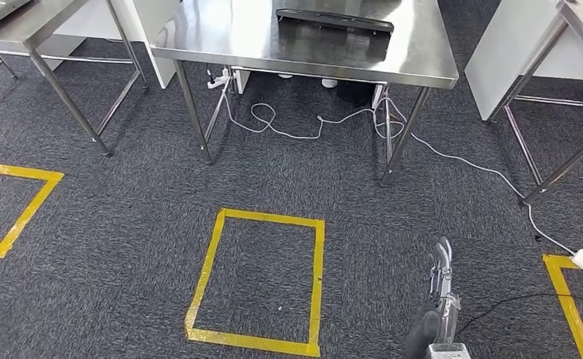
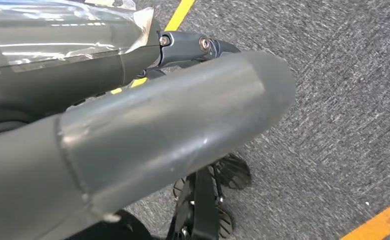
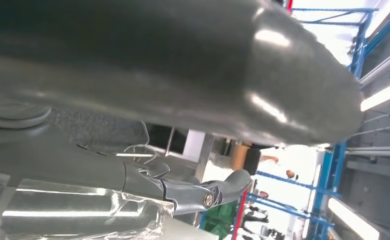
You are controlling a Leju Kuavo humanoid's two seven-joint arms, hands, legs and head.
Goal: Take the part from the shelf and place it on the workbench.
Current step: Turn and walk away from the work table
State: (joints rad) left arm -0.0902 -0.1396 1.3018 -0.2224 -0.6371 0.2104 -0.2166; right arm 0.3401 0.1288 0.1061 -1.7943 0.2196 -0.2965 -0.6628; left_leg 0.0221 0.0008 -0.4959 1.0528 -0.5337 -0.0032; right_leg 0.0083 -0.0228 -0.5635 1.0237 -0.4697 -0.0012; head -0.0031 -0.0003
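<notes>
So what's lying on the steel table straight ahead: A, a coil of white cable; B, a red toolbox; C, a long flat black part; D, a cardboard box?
C: a long flat black part lies on the steel table, near its far side; the white cable runs along the carpet under the table, not on it.

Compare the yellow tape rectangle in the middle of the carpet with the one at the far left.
The middle yellow tape rectangle shows whole, all four sides closed; the left yellow tape rectangle is cut by the picture's edge. The middle one lies in front of the steel workbench; the left one lies off to its side. Both are yellow tape on grey carpet.
</notes>
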